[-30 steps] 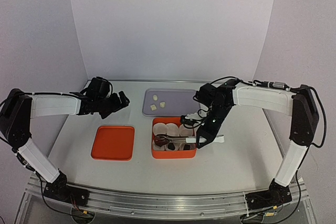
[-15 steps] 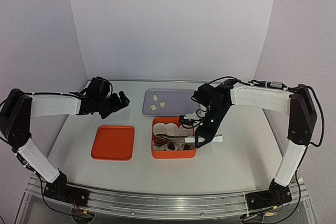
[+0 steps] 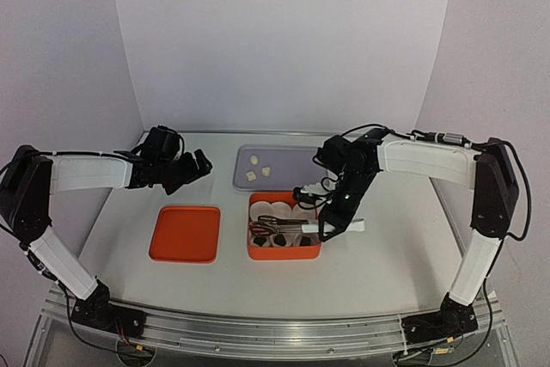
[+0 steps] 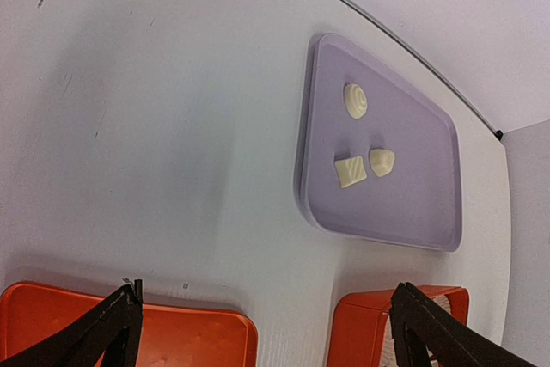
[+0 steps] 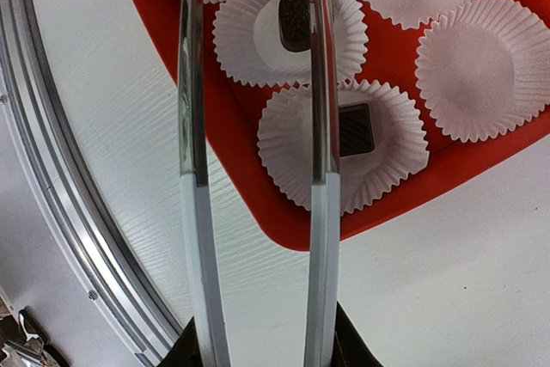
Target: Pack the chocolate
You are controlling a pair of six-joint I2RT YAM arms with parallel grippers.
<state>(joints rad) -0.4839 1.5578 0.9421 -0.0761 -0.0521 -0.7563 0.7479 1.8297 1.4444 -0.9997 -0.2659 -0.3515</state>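
Three white chocolates (image 4: 350,171) lie close together on the lavender tray (image 4: 412,212), none touching another. The left wrist view shows their shapes: one round with a spiral top, one square, one domed. The top view shows them only as pale specks.

Three dark chocolates (image 5: 295,20) sit in the orange box (image 5: 232,139), each in its own paper cup (image 5: 468,66). The right wrist view shows two of them whole. The third is cut off by the upper edge of that picture. The other cups that show hold nothing.

The right gripper (image 3: 325,226) is clamped on the handle end of the metal tongs (image 5: 191,126), which reach across the front row of the box. The two blades stand apart. Their tips lie outside the right wrist view, and the top view is too coarse to show whether they touch a chocolate.

The left gripper (image 4: 266,333) is spread wide and holds nothing, above the table (image 4: 172,126) to the left of the tray. Only its two fingertips (image 4: 112,333) show in the left wrist view.

The orange lid (image 3: 185,234) lies flat just left of the box, with a gap between them. The left wrist view cuts off most of both the lid and the box.
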